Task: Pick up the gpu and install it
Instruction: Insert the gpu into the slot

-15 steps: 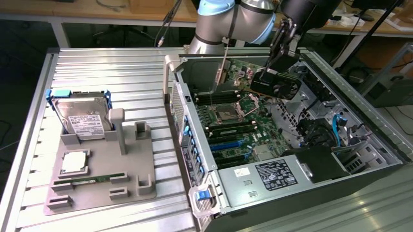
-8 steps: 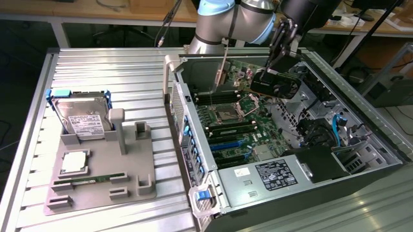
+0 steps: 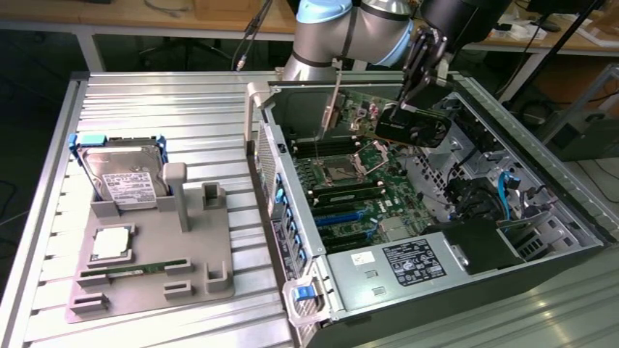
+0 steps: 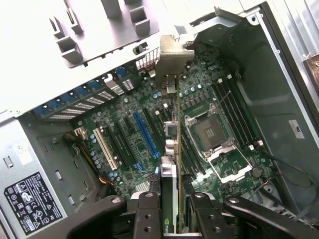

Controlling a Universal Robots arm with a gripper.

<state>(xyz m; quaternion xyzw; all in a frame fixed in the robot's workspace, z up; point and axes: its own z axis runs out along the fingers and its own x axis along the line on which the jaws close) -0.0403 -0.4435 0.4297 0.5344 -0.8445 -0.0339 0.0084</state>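
Holding parts at the exterior view's left: a grey fixture (image 3: 145, 293) lay on the slatted metal table (image 3: 145, 101).
Hard drive: a silver hard drive (image 3: 121, 180) with a white label was propped in the fixture's far slot, inside a blue frame.
Processor: a square processor chip (image 3: 109, 243) sat just nearer than the drive.
Memory: a green memory stick (image 3: 121, 272) lay flat in a groove nearer again.
Case: the open computer case (image 3: 290, 239) stood just beside the fixture, its motherboard (image 3: 341, 181) exposed.
Arm: the robot arm (image 3: 338, 32) reached in over the case's far end.
Gripper: the gripper (image 3: 406, 98) had one finger against each face of the gpu, clamped tight; the wrist view showed the card edge-on between the fingers (image 4: 148, 211).
Gpu: the gpu (image 3: 416, 127) hung raised above the motherboard, near the case's far end.
Power supply: a labelled power supply (image 3: 411, 264) filled the near corner.
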